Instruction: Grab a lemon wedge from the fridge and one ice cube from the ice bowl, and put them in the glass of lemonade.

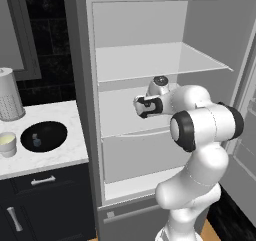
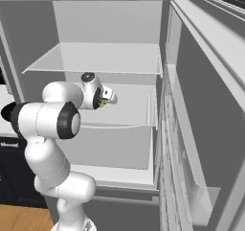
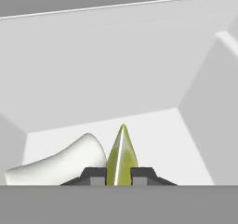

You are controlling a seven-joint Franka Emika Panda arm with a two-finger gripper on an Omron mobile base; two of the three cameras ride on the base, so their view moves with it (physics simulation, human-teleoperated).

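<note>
Hand view: lemon wedge [image 3: 122, 158] pinched between closed jaws.

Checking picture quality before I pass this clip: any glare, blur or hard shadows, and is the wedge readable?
Left base view: flat even light, no glare or blur, soft shading inside the fridge. Right base view: equally sharp; the wedge is a tiny yellow-green speck by the hand. Hand view: wedge crisp between the tool tips, faint sheen along its edge, no cast shadow evident.
</note>
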